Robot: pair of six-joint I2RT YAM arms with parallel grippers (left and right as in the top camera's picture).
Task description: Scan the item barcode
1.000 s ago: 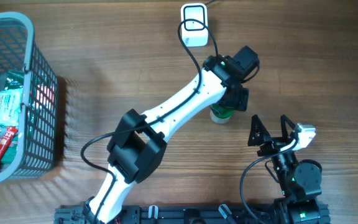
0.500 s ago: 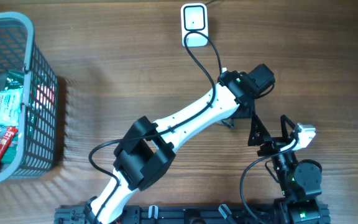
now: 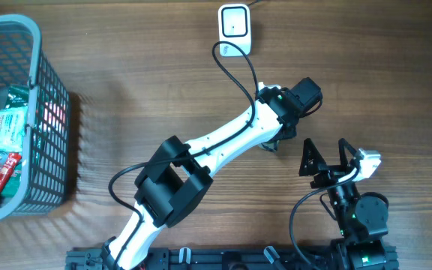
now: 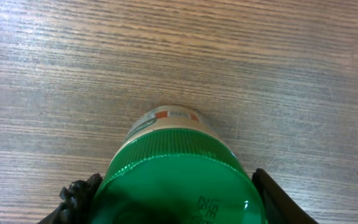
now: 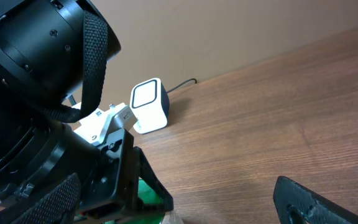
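Observation:
The item is a jar with a green lid (image 4: 179, 180) and a pale label, standing upright on the wooden table. My left gripper (image 4: 174, 198) is down over it, one black finger pressed on each side of the lid. In the overhead view the left gripper (image 3: 280, 131) covers the jar almost entirely. A sliver of green (image 5: 145, 193) shows behind the left arm in the right wrist view. The white barcode scanner (image 3: 235, 28) stands at the table's far edge, also visible as a scanner (image 5: 149, 106) in the right wrist view. My right gripper (image 3: 326, 159) rests open to the jar's right, holding nothing.
A grey wire basket (image 3: 51, 112) with several packaged goods stands at the far left. The scanner's black cable (image 3: 238, 64) runs off the table's far edge. The left arm's black housing (image 5: 42, 56) fills the left of the right wrist view.
The left gripper has moved down over the jar and its fingers have narrowed from wide open onto the lid. The jar, plainly visible a second ago, is now covered. The right arm is still.

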